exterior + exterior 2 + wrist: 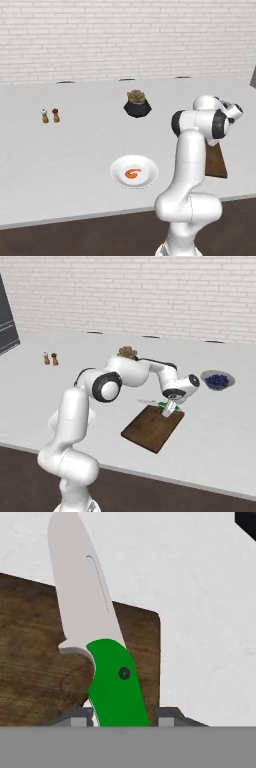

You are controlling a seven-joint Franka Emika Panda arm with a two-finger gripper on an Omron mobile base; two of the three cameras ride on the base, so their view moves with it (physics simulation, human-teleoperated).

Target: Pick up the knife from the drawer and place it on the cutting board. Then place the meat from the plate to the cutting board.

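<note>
**Knife at the cutting board's far edge**

The gripper (169,412) pinches the knife (100,657) by its green handle over the cutting board (150,431); whether the blade touches wood is unclear. The arm hides most of the board in the left base view. The meat (132,173) sits on the plate (119,165), left of the board.

1 knife (95,637), 1 cutting board (150,431), 1 plate (134,171), 1 piece of meat (132,173), 2 shakers (50,116), 1 potted plant (137,103), 1 bowl of berries (217,380)
</note>
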